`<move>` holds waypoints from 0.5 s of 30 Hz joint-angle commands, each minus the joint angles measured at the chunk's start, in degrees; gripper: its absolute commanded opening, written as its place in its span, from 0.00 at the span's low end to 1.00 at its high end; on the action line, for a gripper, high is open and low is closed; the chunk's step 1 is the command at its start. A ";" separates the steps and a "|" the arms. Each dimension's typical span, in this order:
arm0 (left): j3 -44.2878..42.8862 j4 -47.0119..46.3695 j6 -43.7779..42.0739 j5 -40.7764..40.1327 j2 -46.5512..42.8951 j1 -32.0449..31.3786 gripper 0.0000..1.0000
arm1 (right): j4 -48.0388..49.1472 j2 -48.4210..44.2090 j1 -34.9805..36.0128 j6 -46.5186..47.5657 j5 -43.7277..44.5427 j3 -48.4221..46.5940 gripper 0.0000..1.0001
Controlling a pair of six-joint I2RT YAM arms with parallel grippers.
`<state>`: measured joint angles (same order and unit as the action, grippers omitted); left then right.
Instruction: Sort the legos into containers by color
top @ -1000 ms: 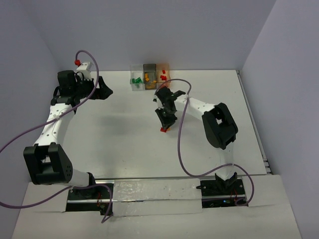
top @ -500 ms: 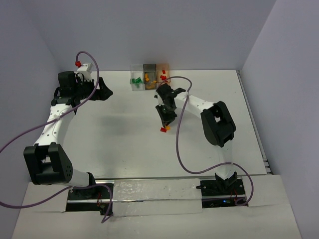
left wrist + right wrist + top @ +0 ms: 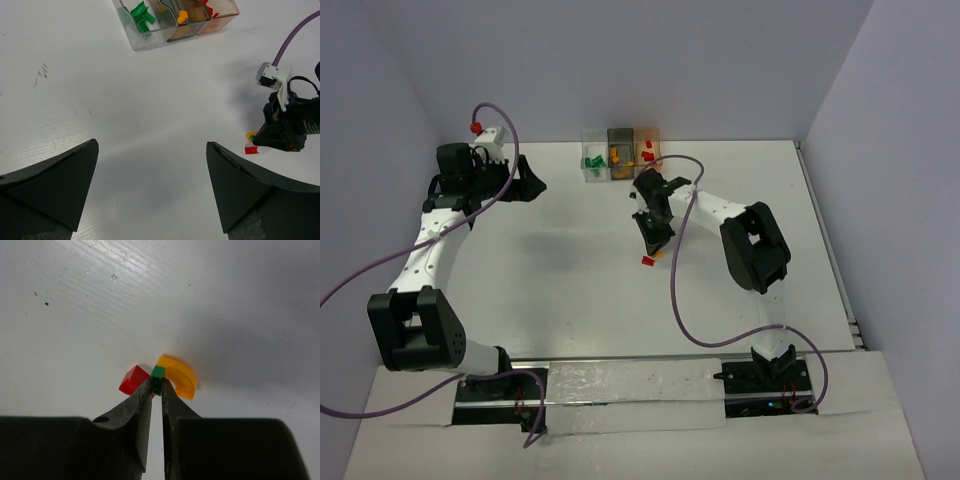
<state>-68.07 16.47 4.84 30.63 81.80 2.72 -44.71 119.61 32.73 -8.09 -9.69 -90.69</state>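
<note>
In the right wrist view my right gripper (image 3: 156,384) is shut on a small green lego (image 3: 158,376), low over the table. A red lego (image 3: 132,380) lies just left of it and a curved orange-yellow lego (image 3: 180,375) just right. From above, the right gripper (image 3: 653,243) stands over the red lego (image 3: 646,261) mid-table. Three containers sit in a row at the back: clear (image 3: 591,163) with green legos, smoky grey (image 3: 620,155) with orange ones, orange-tinted (image 3: 648,152) with red ones. My left gripper (image 3: 525,180) is open and empty at the far left.
The left wrist view shows the containers (image 3: 175,20) at the top and the right arm's wrist (image 3: 290,125) at the right, with the red lego (image 3: 251,149) beside it. A purple cable (image 3: 680,290) hangs off the right arm. Walls enclose the table.
The right gripper has shifted slightly back and left over the legos and lowered onto them. The left arm has not moved.
</note>
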 commanded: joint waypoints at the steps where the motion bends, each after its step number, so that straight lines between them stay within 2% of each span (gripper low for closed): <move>1: -0.83 -1.10 -0.45 -0.40 -1.04 -0.08 0.99 | -0.53 0.63 -0.47 0.08 0.20 -2.47 0.13; 5: -1.42 -0.68 -0.53 -0.08 -0.79 -0.08 0.99 | -2.10 -0.31 -1.23 0.91 -1.00 -3.59 0.01; 12: -2.29 0.66 -1.06 2.81 -0.76 -0.08 0.99 | -4.50 -5.68 -3.88 3.86 -10.14 -7.13 0.00; 15: -1.23 0.60 -1.07 9.67 -0.59 -0.08 0.99 | -4.69 -8.45 -6.38 4.91 -21.40 -9.63 0.00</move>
<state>-68.07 16.94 4.67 32.37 81.80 2.72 -48.35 117.91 28.97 -5.37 -18.16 -95.31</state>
